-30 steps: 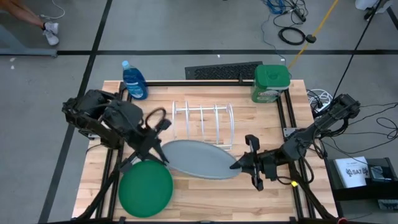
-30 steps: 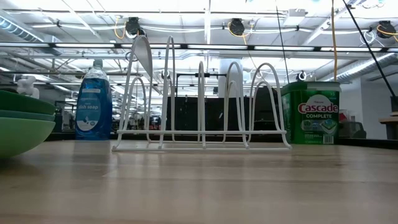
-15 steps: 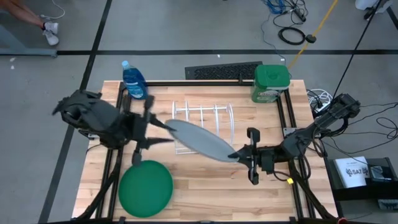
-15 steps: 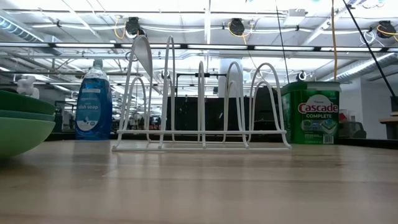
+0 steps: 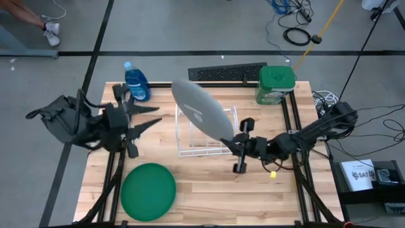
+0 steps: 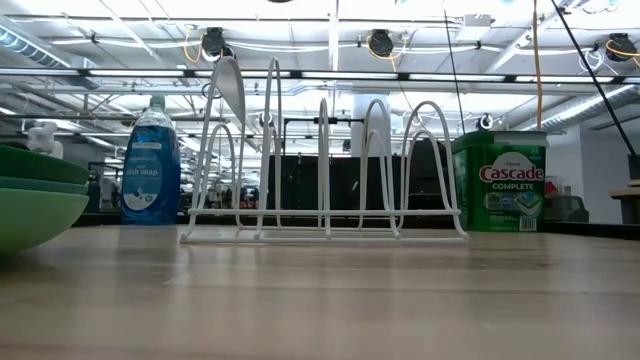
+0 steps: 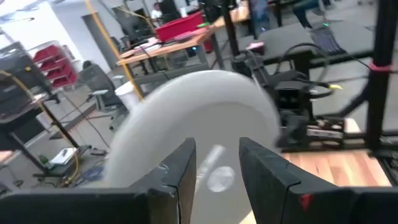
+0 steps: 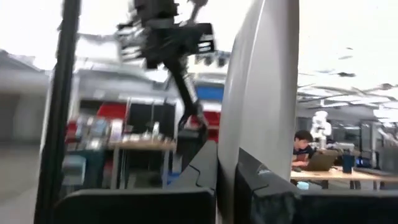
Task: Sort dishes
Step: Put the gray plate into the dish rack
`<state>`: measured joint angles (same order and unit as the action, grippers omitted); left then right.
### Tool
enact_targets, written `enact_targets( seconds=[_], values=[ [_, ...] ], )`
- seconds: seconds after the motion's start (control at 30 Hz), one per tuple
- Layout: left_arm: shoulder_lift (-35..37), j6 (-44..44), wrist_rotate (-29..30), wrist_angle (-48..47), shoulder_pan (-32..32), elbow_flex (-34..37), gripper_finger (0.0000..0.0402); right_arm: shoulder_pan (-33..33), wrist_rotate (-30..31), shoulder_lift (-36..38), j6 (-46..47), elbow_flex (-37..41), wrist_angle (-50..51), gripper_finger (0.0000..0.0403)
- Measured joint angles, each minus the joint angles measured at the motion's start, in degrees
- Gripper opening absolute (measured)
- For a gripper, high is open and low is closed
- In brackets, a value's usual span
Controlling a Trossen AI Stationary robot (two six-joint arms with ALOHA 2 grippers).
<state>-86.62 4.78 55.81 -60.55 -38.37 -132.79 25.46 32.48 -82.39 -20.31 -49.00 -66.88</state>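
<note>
The grey plate (image 5: 201,113) is in the air over the white wire rack (image 5: 190,138), tipped steeply on edge. My right gripper (image 5: 233,144) is shut on the plate's edge nearest the table's right side. My left gripper (image 5: 155,117) is open and empty, left of the plate and apart from it; its wrist view shows the plate's face (image 7: 186,118) beyond the open fingers (image 7: 180,174). The green plates (image 5: 149,192) lie stacked on the table at the near left: dark green on top, light green (image 6: 25,215) at the bottom. The low view does not show the grey plate. My right gripper pinches the grey plate's rim (image 8: 231,146) between its two fingers, one finger on each face. The fingers come about level from the table's right side. The plate is lifted clear, stands nearly on edge and reaches up and away from the fingers over the rack.
A blue dish-soap bottle (image 5: 136,82) stands at the far left and a green Cascade tub (image 5: 276,84) at the far right. The rack (image 6: 325,170) stands in the middle of the far half. Black frame rails run along the table's sides. Bare wood lies at the near middle.
My right gripper has carried the grey plate from already high in the air toward the far edge and up over the rack, tipping it from nearly flat to nearly on edge. My left gripper has come away from the plate and drawn back toward the table's left and far edges.
</note>
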Motion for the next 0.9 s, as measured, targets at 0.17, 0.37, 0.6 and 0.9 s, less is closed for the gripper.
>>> enact_targets(
  seconds=[0.17, 0.37, 0.6, 0.9],
  values=[
    [-0.3, -0.1, 0.1, -0.1, -2.7, 0.1, 0.0123, -1.7, 6.3, -7.8, 3.1, -4.3, -3.1, 0.0004],
    [-0.4, -0.3, 0.4, -0.1, -4.6, 0.1, 0.0123, -2.1, 14.8, -17.6, 5.7, -14.0, -2.9, 0.0004],
    [-0.4, -4.0, 1.4, -3.8, -5.2, 0.1, 0.0123, -1.5, 22.7, -25.5, 5.9, -22.7, -1.6, 0.0004],
    [-0.4, -7.4, 2.1, -6.5, -5.3, 0.1, 0.0123, -2.2, 30.6, -31.0, 12.7, -25.3, -0.5, 0.0004]
  ],
)
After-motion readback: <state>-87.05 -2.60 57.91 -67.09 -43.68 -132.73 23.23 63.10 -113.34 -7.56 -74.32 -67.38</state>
